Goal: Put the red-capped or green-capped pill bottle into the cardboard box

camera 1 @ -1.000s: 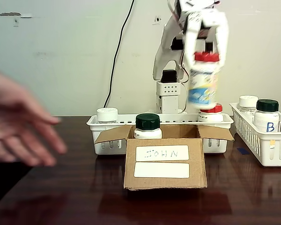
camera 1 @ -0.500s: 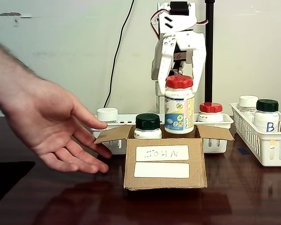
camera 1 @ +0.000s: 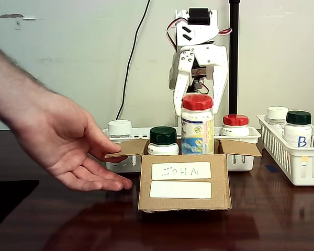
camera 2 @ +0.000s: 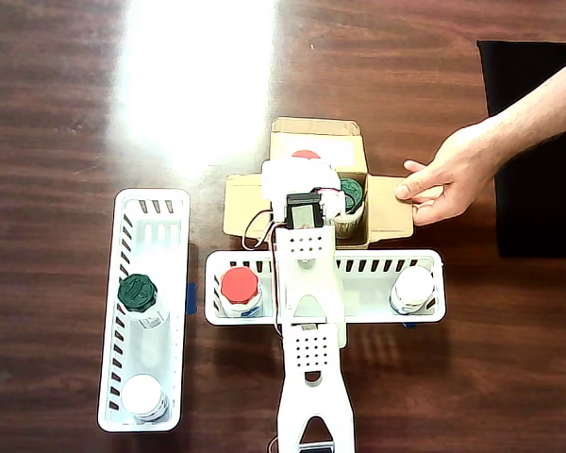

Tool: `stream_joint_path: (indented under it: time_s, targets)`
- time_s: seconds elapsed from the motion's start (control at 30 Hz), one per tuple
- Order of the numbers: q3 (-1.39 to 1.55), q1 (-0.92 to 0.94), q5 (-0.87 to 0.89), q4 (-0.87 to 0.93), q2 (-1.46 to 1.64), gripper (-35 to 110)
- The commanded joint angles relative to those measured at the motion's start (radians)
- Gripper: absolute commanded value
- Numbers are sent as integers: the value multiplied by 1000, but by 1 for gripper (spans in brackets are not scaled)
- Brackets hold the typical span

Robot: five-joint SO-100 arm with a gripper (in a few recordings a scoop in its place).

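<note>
The cardboard box (camera 1: 186, 183) marked "JOHN" stands open at the table's middle, and shows from above as the box (camera 2: 316, 132). My gripper (camera 1: 198, 104) has let go of a red-capped pill bottle (camera 1: 197, 128), which is upright with its lower part down inside the box. A green-capped bottle (camera 1: 163, 140) stands in the box just beside it. In the overhead view my gripper (camera 2: 302, 175) covers the box's opening, with the red cap (camera 2: 306, 154) and the green cap (camera 2: 351, 193) peeking out beside it.
A person's hand (camera 1: 68, 146) touches the box's side flap (camera 2: 396, 203). Behind the box a white basket (camera 1: 243, 137) holds a red-capped bottle (camera 1: 235, 124) and a white-capped one (camera 1: 120, 128). Another basket (camera 1: 298, 167) holds a green-capped "B" bottle (camera 1: 298, 130).
My gripper swung toward the picture's left with the red-capped bottle and lowered it into the box. The person's hand moved in from the picture's left to the box's flap.
</note>
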Motion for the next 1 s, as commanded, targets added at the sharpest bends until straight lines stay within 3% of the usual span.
stream_joint_path:
  time_s: [0.0, 0.27, 0.4, 0.47, 0.6, 0.67, 0.8, 0.97]
  targets:
    - [-86, -8, 6, 9, 49, 62]
    - [-66, -21, -20, 18, 109, 55]
    - [118, -29, -28, 18, 282, 50]
    - [221, -37, -32, 18, 377, 40]
    - [436, -38, -43, 18, 552, 3]
    - [545, -43, -48, 18, 641, -7]
    - [792, -60, -52, 17, 851, 5]
    - [1178, -91, -40, 12, 1203, 1]
